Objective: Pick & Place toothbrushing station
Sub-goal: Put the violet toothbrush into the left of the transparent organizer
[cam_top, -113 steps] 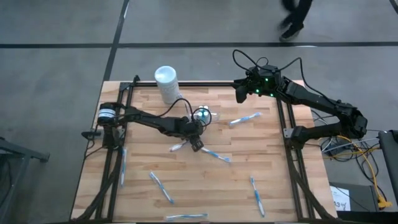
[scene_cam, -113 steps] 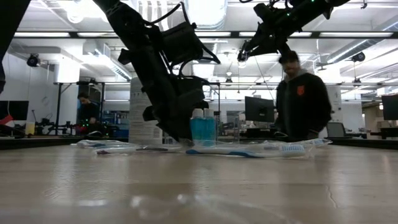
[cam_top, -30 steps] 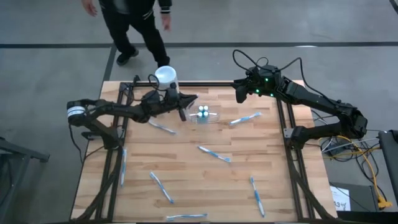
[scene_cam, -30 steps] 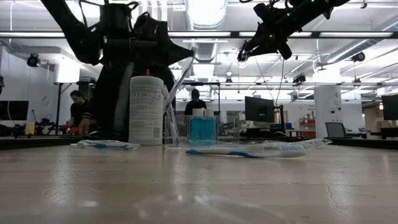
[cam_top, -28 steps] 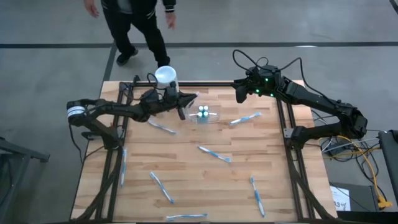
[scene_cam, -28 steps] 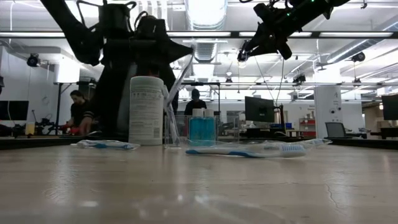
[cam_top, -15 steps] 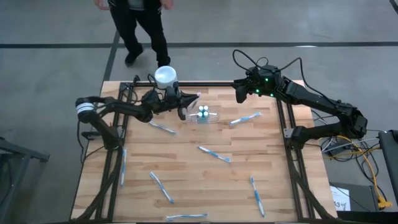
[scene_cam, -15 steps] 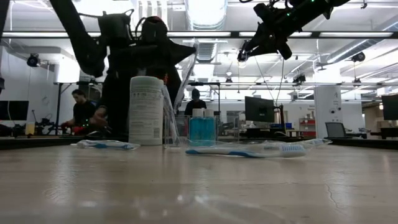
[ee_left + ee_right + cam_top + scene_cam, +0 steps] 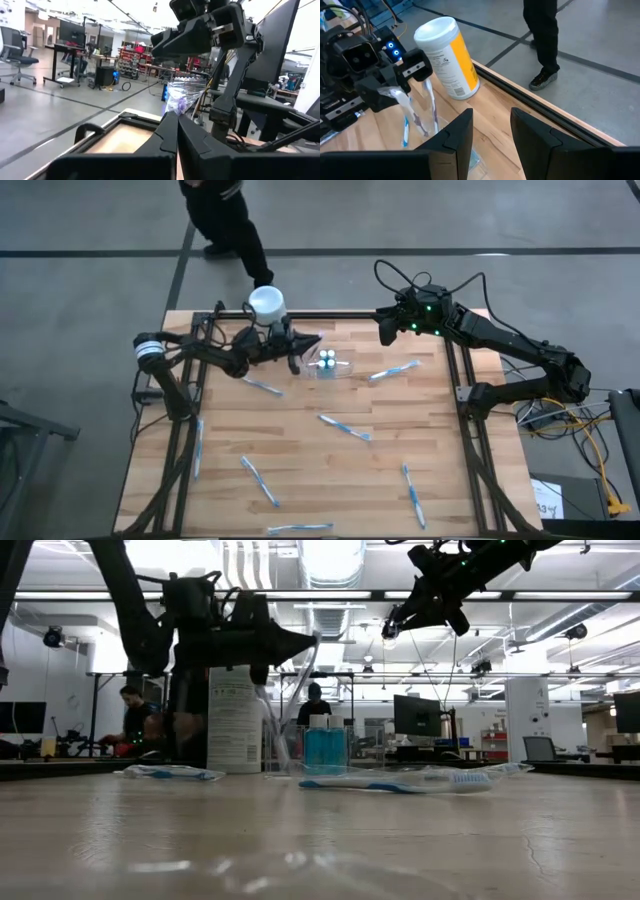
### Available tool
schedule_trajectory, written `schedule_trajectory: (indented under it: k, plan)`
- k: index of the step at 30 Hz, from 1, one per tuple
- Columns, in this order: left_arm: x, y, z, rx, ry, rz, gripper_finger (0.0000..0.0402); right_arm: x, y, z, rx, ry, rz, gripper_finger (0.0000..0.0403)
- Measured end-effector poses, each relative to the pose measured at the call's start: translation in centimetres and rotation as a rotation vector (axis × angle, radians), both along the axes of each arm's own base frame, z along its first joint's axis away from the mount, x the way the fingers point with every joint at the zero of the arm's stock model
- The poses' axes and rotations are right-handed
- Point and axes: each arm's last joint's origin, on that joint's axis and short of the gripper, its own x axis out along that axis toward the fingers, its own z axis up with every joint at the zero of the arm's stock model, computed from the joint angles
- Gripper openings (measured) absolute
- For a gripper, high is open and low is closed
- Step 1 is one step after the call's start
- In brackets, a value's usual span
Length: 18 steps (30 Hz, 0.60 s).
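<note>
left gripper [image 9: 308, 344], fingers pinched on a wrapped toothbrush [image 9: 402, 102], hangs just beside the clear toothbrushing station [image 9: 331, 364] at the desk's [image 9: 300, 450] back; other brushes remain scattered. right gripper [image 9: 386, 330] waits half-open, empty.

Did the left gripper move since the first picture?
Yes. The left gripper was out near the table's middle; now it sits close beside the white cylinder at the far edge, shut on a toothbrush.
</note>
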Motion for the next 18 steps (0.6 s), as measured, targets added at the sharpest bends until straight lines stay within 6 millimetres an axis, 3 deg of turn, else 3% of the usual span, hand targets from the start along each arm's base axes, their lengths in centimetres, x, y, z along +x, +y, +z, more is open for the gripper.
schedule_trajectory:
  k: [10,18]
  plan:
    - [-1.0,-0.4,-1.6,-0.059,0.047,0.010,0.0004,0.0,0.0,0.0,0.000,0.000,0.000,0.0128]
    - [-1.0,-0.4,-1.7,-0.060,0.052,0.018,0.0010,0.0,0.0,0.0,0.000,0.000,0.000,0.0128]
